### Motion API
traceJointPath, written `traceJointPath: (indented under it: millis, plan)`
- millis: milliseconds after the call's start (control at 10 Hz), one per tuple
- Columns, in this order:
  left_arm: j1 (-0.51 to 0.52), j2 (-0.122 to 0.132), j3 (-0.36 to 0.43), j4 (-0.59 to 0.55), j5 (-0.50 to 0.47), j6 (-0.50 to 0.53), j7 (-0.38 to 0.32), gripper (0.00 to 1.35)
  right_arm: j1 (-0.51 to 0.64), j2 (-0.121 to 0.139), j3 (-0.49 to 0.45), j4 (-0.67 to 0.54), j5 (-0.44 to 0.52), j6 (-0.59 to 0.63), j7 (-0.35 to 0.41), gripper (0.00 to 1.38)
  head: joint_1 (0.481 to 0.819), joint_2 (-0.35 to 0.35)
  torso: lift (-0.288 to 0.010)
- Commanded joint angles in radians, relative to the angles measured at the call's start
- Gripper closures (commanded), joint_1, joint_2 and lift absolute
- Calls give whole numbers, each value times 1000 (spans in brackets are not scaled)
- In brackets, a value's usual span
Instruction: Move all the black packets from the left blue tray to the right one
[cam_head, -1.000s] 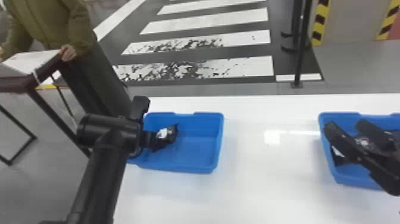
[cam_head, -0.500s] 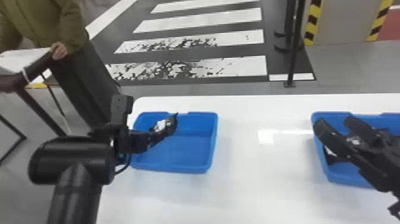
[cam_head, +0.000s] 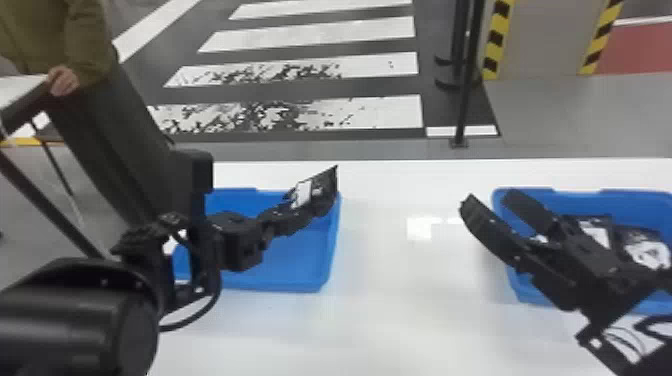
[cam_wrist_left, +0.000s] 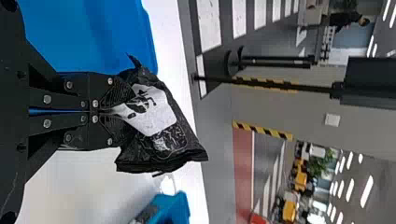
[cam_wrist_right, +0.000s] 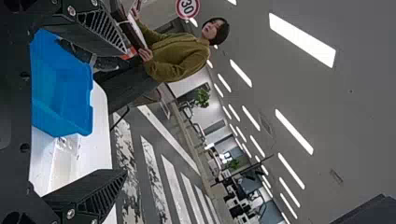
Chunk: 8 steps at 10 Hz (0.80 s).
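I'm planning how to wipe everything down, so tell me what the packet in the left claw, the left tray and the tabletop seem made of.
Packet: probably thin plastic film, black and slightly shiny, going by its creases and glints.
Left tray: likely moulded plastic, smooth, with even blue colour and rounded corners.
Tabletop: glossy white, with bright reflections; laminate or painted board, unclear which.

The left tray (cam_head: 280, 277) and right tray (cam_head: 530, 295) are blue, the surface (cam_head: 400, 320) white. The left packet (cam_head: 325, 192) is black, patched white. The far floor (cam_head: 350, 89) is dark grey, striped white; yellow-and-black bands edge a grey panel (cam_head: 545, 45).
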Motion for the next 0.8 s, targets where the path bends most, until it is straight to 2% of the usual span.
traceJointPath:
  millis: [0,400,700]
  plan:
    - [-5,-3,-75,-8,58,-25,2,1208,-19,-3,38,2,-12,3,0,121,695,144,-140]
    - [-51,5,-202,-8,118,-42,14,1208,-68,-9,112,37,-32,13,0,125,695,80,-140]
    - [-71,13,-262,-3,158,-42,15,1208,-127,-11,148,81,-28,20,-2,150,695,61,-140]
